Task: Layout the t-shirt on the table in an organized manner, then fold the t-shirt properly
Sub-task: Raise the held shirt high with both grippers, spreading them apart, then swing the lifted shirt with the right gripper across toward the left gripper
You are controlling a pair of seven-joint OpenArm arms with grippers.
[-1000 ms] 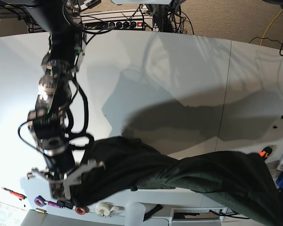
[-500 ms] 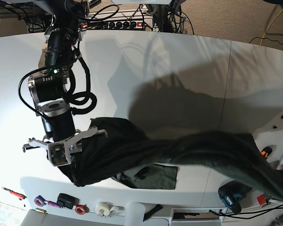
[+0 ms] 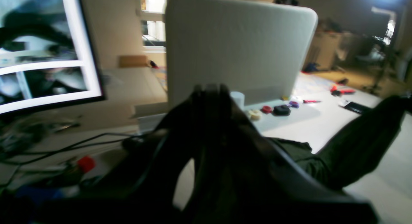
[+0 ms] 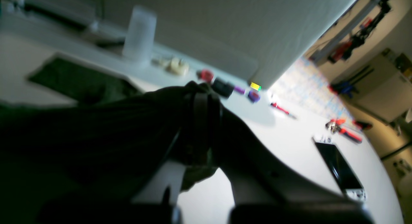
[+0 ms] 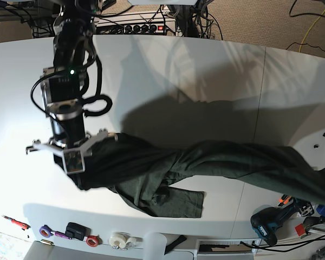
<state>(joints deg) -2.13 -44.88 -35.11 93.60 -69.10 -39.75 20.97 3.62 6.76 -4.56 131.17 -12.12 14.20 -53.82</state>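
The t-shirt is held stretched above the table as a twisted rope, one end clenched in the right tool and the other in the left tool, with only a low fold touching the surface near the front edge. If it is lowered while twisted, a bunched layout is likely, and the clutter along the front edge could be swept by the hanging fold. No brand, label or writing can be read.
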